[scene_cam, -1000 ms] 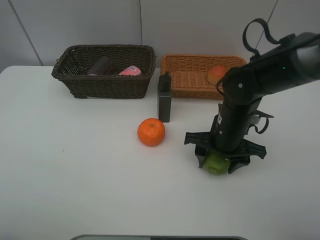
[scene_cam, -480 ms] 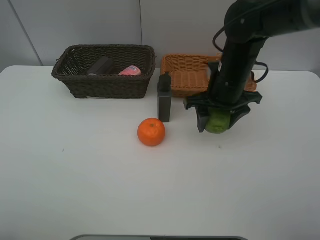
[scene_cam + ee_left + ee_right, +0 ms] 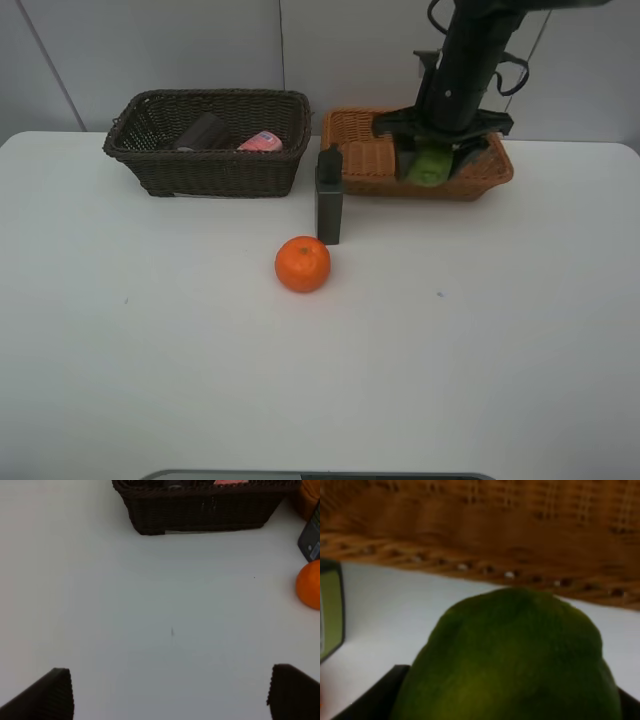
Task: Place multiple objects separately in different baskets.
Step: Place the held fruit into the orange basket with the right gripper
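Note:
My right gripper point(image 3: 432, 158) is shut on the green fruit point(image 3: 430, 166) and holds it in the air at the front rim of the orange-tan basket point(image 3: 360, 160). In the right wrist view the green fruit point(image 3: 510, 655) fills the frame, with the basket's wall point(image 3: 495, 520) behind it. The dark brown basket point(image 3: 210, 160) holds a mauve cup point(image 3: 200, 131) and a pink bottle point(image 3: 262, 142). A dark grey bottle point(image 3: 328, 196) stands upright before the baskets, and an orange point(image 3: 302, 264) lies near it. My left gripper point(image 3: 170, 700) hangs open over bare table.
The white table point(image 3: 150, 350) spreads wide in front of the baskets. In the left wrist view the dark brown basket point(image 3: 200, 510), the orange point(image 3: 310, 585) and the grey bottle point(image 3: 312, 540) lie ahead. A wall rises behind the baskets.
My right gripper lifted the green fruit off the table and carried it back and up to the orange-tan basket's front rim. The other objects stayed put.

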`<state>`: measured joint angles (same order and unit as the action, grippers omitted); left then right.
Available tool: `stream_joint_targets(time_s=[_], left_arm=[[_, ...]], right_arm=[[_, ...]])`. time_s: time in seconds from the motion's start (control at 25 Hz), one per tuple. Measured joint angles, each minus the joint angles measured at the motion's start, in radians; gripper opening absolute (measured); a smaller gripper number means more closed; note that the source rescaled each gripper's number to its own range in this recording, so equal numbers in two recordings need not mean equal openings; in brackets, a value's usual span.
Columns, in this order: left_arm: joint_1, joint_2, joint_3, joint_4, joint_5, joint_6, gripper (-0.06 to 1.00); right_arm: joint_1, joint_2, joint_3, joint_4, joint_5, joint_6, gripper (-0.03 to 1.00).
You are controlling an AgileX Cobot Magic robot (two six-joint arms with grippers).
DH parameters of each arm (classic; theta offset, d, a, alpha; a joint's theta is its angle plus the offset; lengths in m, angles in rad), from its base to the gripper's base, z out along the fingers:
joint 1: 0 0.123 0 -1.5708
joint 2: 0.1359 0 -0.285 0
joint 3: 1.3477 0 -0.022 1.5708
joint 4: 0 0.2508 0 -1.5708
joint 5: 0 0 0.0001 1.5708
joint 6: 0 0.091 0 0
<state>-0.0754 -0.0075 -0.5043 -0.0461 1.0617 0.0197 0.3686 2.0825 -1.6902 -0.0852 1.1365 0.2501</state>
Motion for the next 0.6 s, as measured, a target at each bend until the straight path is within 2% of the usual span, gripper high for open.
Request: stream_joint_targets(time_s=[0.28, 0.6], left_arm=[[0.0, 0.0, 0.0, 0.0, 0.0, 0.0, 0.97], [0.0, 0.0, 0.0, 0.0, 0.0, 0.0, 0.97]], right_arm=[[-0.003, 0.119, -0.188, -0.082, -0.019, 0.0, 0.48], [-0.003, 0.185, -0.225, -0.103, -0.232, 0.0, 0.48]])
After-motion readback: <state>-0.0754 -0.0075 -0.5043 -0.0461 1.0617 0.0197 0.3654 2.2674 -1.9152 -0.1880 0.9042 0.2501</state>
